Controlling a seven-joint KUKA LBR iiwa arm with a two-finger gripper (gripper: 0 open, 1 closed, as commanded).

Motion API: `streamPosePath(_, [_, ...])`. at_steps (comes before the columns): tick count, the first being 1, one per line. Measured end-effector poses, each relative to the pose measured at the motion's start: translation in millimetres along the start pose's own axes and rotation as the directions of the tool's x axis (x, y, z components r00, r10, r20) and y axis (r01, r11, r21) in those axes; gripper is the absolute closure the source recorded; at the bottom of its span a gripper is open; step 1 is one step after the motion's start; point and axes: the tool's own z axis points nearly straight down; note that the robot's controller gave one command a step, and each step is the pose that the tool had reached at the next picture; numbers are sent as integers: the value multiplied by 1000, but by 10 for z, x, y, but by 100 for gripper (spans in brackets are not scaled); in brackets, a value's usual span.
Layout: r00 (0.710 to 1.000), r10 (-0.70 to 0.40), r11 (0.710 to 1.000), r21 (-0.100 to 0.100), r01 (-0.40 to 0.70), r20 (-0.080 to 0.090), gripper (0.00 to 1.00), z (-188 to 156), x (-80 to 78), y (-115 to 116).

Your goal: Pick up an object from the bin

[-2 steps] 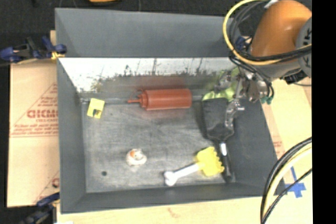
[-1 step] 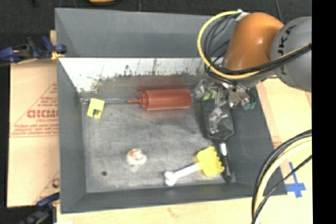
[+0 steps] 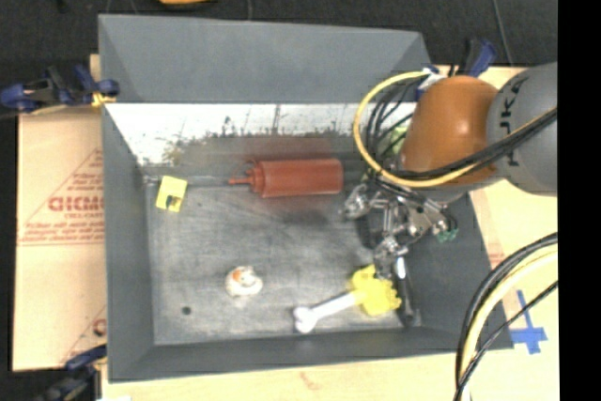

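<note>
My gripper hangs low in the bin's right part, near the right wall. Just below it in the view lies a yellow piece with a white bone-shaped handle, close to the front right corner; the gripper's tip sits right at the yellow end, and contact cannot be made out. A red-brown squeeze bottle lies on its side along the back wall, left of the gripper, with its nozzle pointing left.
A small white round thing with an orange spot rests on the floor at front left of centre. A little yellow block leans in the back left corner. The arm's orange cover and cables hang over the bin's right side.
</note>
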Motion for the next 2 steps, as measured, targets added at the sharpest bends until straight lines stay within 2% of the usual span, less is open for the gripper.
streamPosePath(1, [971,-238,971,0,238,-2,100,206,155,-57])
streamPosePath(2, [971,-240,971,1,240,-2,0,205,154,-55])
